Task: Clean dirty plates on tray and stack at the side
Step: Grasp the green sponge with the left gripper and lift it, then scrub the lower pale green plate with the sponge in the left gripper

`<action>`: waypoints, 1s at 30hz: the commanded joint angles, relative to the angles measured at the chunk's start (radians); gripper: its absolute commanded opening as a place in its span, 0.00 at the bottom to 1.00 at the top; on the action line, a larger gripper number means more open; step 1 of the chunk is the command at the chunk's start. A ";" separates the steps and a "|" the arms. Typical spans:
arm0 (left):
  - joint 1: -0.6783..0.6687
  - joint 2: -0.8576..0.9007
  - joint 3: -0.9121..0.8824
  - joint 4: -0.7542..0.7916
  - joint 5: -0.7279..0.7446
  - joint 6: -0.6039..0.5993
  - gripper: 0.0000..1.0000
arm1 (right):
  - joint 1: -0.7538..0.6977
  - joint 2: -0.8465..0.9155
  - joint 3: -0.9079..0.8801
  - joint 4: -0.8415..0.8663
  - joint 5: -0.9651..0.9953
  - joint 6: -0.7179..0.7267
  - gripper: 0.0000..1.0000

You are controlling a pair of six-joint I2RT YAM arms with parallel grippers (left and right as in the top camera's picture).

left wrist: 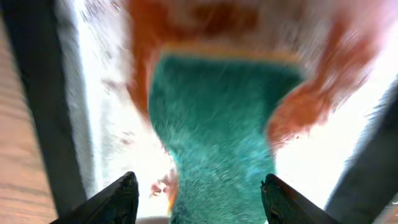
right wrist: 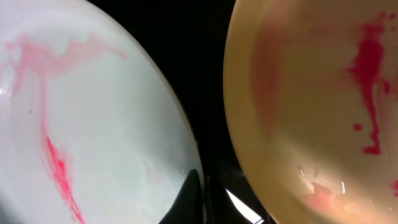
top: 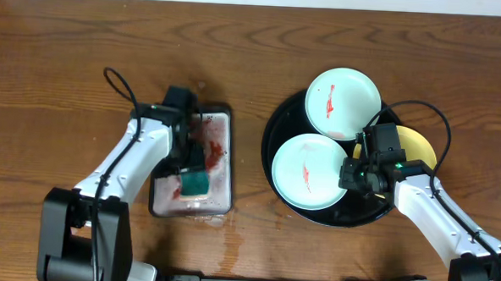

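Note:
On the black tray [top: 287, 117] lie three plates, each streaked with red sauce. The far mint plate [top: 343, 102] sits behind the near mint plate [top: 308, 170], and the yellow plate [top: 420, 146] lies partly under my right arm. My right gripper [top: 349, 174] is shut on the near mint plate's right rim. In the right wrist view, its fingers [right wrist: 200, 186] pinch that rim between the mint plate [right wrist: 93, 124] and the yellow plate [right wrist: 311, 93]. My left gripper [top: 192, 168] is open, its fingers on either side of the green sponge [left wrist: 217, 124].
The sponge [top: 193, 183] lies in a small grey rectangular tray [top: 230, 157] smeared with red sauce, left of the black tray. Brown wood tabletop [top: 59, 73] surrounds both trays. A wet patch marks the table near the front edge [top: 229, 250].

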 commanded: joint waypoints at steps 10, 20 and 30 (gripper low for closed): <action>0.000 0.071 -0.102 0.148 0.014 -0.095 0.39 | 0.010 -0.002 0.015 0.001 -0.001 -0.016 0.01; -0.004 0.151 -0.101 0.171 0.034 -0.068 0.07 | 0.010 -0.002 0.015 0.000 -0.001 -0.016 0.01; -0.060 0.019 0.146 -0.006 0.122 0.018 0.07 | 0.010 -0.002 0.015 0.012 -0.002 -0.012 0.01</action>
